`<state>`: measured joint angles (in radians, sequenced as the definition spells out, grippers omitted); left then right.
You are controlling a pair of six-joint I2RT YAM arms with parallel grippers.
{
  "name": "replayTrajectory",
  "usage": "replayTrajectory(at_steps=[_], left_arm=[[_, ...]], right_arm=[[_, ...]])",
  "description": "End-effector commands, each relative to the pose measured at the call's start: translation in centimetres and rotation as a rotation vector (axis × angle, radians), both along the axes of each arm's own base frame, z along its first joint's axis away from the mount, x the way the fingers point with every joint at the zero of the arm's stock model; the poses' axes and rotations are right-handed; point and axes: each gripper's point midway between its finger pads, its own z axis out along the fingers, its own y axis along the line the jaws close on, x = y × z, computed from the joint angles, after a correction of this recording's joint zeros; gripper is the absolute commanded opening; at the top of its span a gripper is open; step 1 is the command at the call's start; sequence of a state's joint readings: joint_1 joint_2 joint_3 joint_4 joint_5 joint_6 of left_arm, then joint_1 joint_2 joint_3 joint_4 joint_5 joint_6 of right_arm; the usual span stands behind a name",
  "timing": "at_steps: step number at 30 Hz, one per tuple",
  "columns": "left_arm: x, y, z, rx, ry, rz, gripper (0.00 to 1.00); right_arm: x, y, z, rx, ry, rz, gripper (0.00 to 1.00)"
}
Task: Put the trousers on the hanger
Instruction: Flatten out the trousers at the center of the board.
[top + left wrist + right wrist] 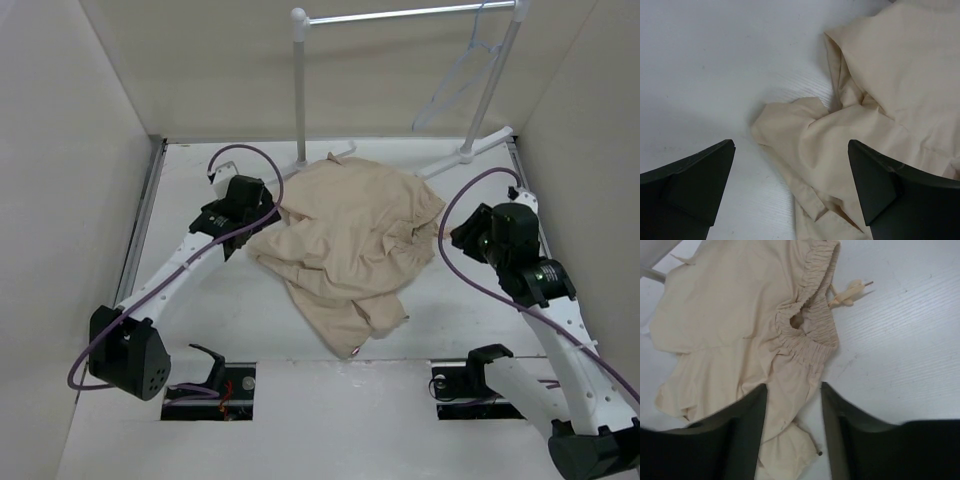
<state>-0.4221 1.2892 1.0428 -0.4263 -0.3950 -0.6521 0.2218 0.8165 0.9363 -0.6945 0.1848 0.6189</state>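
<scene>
At left, the left fingers [695,185] stand spread wide over the white surface [200,300], straddling the crumpled left edge of the trousers [350,240], which lie in a wrinkled beige heap at the centre. To the right, the right fingers [730,440] are only partly open, poised over the cloth just beside the gathered waistband and gripping nothing. At far right rear, the hanger [443,84] hangs from the rail of the white rack [300,90], well apart from the trousers.

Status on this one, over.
Left pincer open at trousers edge. Right pincer partly open over waistband. Trousers heaped on table, hanger hanging from rack rail. No obstruction seen.
</scene>
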Motion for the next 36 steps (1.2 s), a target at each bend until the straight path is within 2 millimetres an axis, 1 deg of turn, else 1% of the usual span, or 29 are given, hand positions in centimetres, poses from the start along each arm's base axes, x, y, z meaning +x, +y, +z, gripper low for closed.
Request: replayTrajectory(at_steps=[1, 3, 4, 5, 6, 7, 9, 10, 11, 12, 13, 14, 15, 16, 18, 19, 20, 22, 24, 26, 27, 30, 32, 33, 34, 35, 36], left_arm=[[1.5, 0.2, 2.7, -0.055, -0.075, 0.011, 1.0], [2.5, 0.4, 3.2, -0.053, -0.142, 0.001, 1.0], [2.8, 0.5, 3.3, -0.044, -0.166, -0.011, 1.0], [3.2, 0.6, 3.7, -0.037, -0.191, -0.02, 1.0], [3.5, 0.6, 4.0, -0.044, -0.201, -0.022, 1.0], [3.8, 0.6, 4.1, -0.056, -0.212, -0.016, 1.0], [4.5, 0.1, 4.0, -0.078, -0.227, -0.035, 1.0], [5.0, -0.4, 3.8, -0.11, -0.222, -0.068, 0.63], [5.2, -0.3, 3.4, -0.131, -0.208, -0.075, 0.44], [5.1, -0.4, 2.7, -0.152, -0.175, -0.081, 0.33], [4.6, -0.2, 1.9, -0.169, -0.136, -0.075, 0.29], [3.8, 0.0, 0.7, -0.171, -0.087, -0.068, 0.27], [2.8, 0.5, -0.5, -0.164, -0.041, -0.056, 0.28], [1.7, 1.0, -1.6, -0.155, -0.001, -0.044, 0.34], [-0.3, 2.0, -3.9, -0.159, 0.065, -0.008, 0.54], [-1.1, 2.5, -5.0, -0.171, 0.096, 0.017, 0.64], [-1.8, 2.7, -6.0, -0.193, 0.126, 0.037, 0.7], [-2.5, 2.5, -7.5, -0.26, 0.167, 0.061, 0.78], [-2.4, 2.0, -8.4, -0.321, 0.179, 0.084, 0.82], [-1.8, 1.5, -9.0, -0.363, 0.173, 0.102, 0.86], [-1.6, 1.4, -9.5, -0.379, 0.176, 0.114, 0.91], [-0.5, 1.1, -10.8, -0.422, 0.171, 0.155, 0.91], [0.1, 0.7, -11.8, -0.456, 0.174, 0.173, 0.87], [0.5, 0.4, -12.2, -0.472, 0.172, 0.177, 0.82], [0.9, 0.3, -12.5, -0.483, 0.172, 0.18, 0.75], [1.2, 0.1, -12.7, -0.487, 0.17, 0.181, 0.66], [1.4, 0.1, -12.9, -0.486, 0.17, 0.186, 0.53]], right_arm=[[0.9, -0.3, 2.1, 0.019, -0.073, -0.019, 0.38], [1.1, -0.1, 1.5, 0.028, -0.045, -0.007, 0.12], [1.3, 0.1, 1.2, 0.031, -0.025, 0.0, 0.05], [1.3, 0.1, 0.8, 0.035, -0.005, -0.001, 0.02], [1.4, 0.0, 0.4, 0.035, 0.012, -0.006, 0.0], [1.4, -0.2, -0.2, 0.034, 0.03, -0.016, 0.0], [1.4, -0.3, -1.4, 0.037, 0.059, -0.024, 0.01], [1.3, -0.3, -2.2, 0.039, 0.078, -0.032, 0.02], [1.3, -0.3, -2.5, 0.04, 0.087, -0.037, 0.03], [1.2, -0.3, -3.1, 0.038, 0.102, -0.037, 0.07], [1.2, -0.2, -3.5, 0.036, 0.115, -0.038, 0.14], [1.1, 0.0, -4.1, 0.034, 0.129, -0.037, 0.25], [1.0, 0.4, -4.7, 0.033, 0.142, -0.03, 0.36], [0.9, 0.7, -5.4, 0.035, 0.157, -0.027, 0.47], [1.0, 1.1, -7.1, 0.043, 0.192, -0.025, 0.63], [1.2, 1.4, -8.0, 0.049, 0.212, -0.021, 0.68], [1.5, 1.6, -8.8, 0.056, 0.23, -0.019, 0.7], [2.6, 2.4, -9.7, 0.072, 0.242, -0.005, 0.71], [3.8, 3.0, -10.4, 0.083, 0.244, 0.01, 0.72], [5.0, 3.4, -10.9, 0.086, 0.249, 0.015, 0.72], [5.5, 3.5, -11.3, 0.088, 0.257, 0.012, 0.71], [6.6, 4.3, -12.9, 0.099, 0.292, 0.029, 0.68], [6.9, 4.8, -14.0, 0.112, 0.326, 0.033, 0.64], [6.9, 4.8, -14.5, 0.117, 0.342, 0.029, 0.62], [6.9, 5.0, -15.1, 0.123, 0.358, 0.025, 0.59], [7.0, 5.1, -15.5, 0.13, 0.37, 0.024, 0.55], [7.1, 5.2, -15.7, 0.134, 0.375, 0.025, 0.46]])
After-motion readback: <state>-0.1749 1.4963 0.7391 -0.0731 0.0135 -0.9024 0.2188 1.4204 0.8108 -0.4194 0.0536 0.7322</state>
